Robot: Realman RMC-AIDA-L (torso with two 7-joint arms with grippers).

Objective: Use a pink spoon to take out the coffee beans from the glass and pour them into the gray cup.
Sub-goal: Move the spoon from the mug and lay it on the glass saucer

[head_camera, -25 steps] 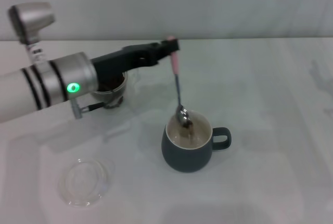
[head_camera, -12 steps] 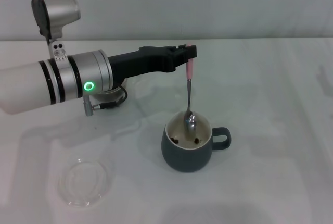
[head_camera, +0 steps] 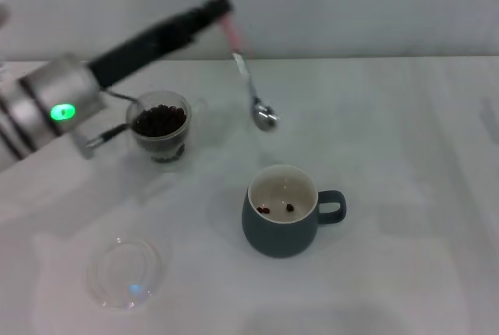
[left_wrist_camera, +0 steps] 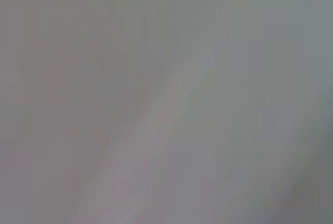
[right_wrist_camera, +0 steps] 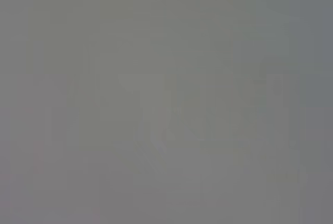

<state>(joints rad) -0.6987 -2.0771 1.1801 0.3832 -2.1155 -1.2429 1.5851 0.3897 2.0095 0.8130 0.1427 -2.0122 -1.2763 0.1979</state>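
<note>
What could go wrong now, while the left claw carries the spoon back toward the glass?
The left claw holds the spoon only by its handle tip, so it may slip or swing. The glass is nearly full of beans; a hard dip could spill some or tip it.

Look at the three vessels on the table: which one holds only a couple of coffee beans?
The gray cup, the only opaque one with a loop handle. The glass is heaped with coffee beans; the flat clear dish has none.
</note>
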